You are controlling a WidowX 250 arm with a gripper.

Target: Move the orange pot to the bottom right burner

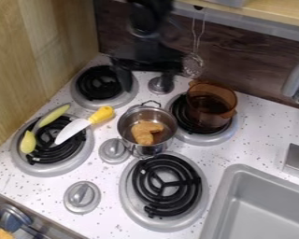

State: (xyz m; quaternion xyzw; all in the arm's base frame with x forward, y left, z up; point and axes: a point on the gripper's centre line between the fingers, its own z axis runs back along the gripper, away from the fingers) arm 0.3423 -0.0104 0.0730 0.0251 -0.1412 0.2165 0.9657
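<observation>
The black gripper (145, 80) hangs at the top of the camera view, over the back of the stove, with its two fingers spread apart and nothing seen between them. To its right and lower in the view, the see-through orange-brown pot (213, 106) stands upright on the back right burner (202, 137). They are not touching. The bottom right burner (167, 185), a black coil in a grey ring, has its coil uncovered.
A metal pot (147, 147) holding an orange-brown piece (145, 131) stands between the burners. A yellow-handled knife (74, 128) and a yellow-green utensil (53, 115) lie at the left burner. The sink (221, 200) is lower right; a strainer (192, 65) hangs behind.
</observation>
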